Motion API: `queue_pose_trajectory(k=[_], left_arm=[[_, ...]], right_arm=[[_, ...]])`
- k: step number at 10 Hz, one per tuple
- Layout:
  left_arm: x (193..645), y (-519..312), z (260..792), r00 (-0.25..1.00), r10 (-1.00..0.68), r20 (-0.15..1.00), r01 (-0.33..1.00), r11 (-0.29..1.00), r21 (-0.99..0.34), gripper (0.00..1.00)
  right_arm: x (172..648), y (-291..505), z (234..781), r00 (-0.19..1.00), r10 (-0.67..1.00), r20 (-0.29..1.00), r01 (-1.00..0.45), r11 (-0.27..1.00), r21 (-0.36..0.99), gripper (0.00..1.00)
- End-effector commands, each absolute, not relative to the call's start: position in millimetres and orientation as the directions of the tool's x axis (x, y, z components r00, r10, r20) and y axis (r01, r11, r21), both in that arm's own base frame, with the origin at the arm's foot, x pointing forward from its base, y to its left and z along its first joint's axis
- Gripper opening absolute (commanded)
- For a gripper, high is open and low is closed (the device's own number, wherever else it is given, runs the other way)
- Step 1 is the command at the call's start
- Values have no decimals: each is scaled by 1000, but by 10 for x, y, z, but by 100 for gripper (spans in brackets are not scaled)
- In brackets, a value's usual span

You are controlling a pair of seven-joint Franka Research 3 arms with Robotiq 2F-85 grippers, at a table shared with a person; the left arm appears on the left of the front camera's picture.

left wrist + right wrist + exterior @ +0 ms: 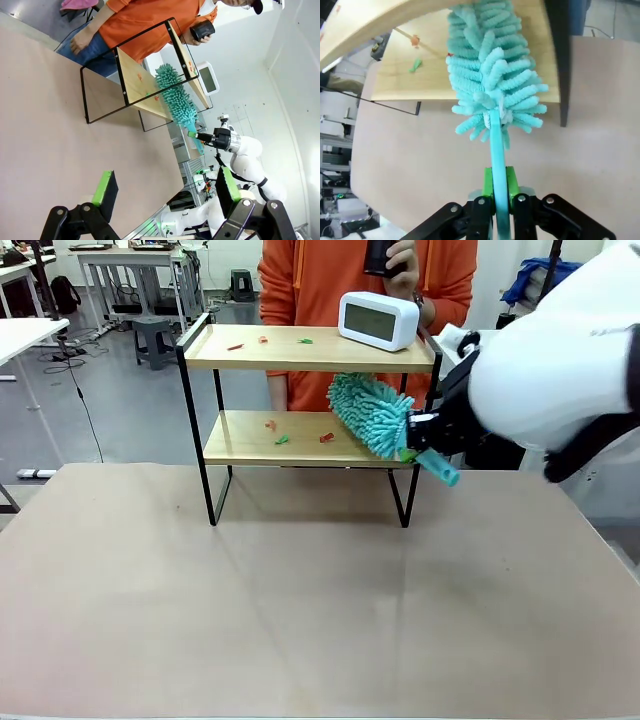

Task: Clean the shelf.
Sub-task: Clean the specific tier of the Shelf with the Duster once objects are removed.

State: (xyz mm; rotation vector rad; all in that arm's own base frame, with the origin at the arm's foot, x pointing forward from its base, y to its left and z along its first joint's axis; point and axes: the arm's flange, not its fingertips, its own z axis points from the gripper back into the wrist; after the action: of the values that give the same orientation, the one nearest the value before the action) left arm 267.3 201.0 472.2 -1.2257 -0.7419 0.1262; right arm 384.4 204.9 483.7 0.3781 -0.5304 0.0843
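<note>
Shelf (290,359): scraps (270,425) left on both boards, cleaning judged barely begun; duster (370,412) held by right pincer (499,187) at lower board; left pincer (165,185) wide.

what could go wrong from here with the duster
1. The duster, clamped in the right gripper, sits close to the right frame post of the shelf; a sweep could snag it and shove the shelf.
2. The scraps on the lower board may get flicked off onto the floor.
3. The clock on the top board stands near the right arm and could be knocked.
</note>
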Motion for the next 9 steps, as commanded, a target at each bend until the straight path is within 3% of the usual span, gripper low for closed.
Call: queue_pose_trajectory(k=[1,4,9], left_arm=[[2671,1987,4729,746,472,469,324,359,-875,100],[2671,1987,4729,746,472,469,324,359,-875,100],[2671,1987,4729,746,472,469,324,359,-875,100]], right_arm=[[3888,2260,4674,842,-90,532,-133,921,365,12],[3923,2417,4522,840,-105,532,-124,917,378,12],[3887,2595,4460,876,43,481,-304,823,479,12]])
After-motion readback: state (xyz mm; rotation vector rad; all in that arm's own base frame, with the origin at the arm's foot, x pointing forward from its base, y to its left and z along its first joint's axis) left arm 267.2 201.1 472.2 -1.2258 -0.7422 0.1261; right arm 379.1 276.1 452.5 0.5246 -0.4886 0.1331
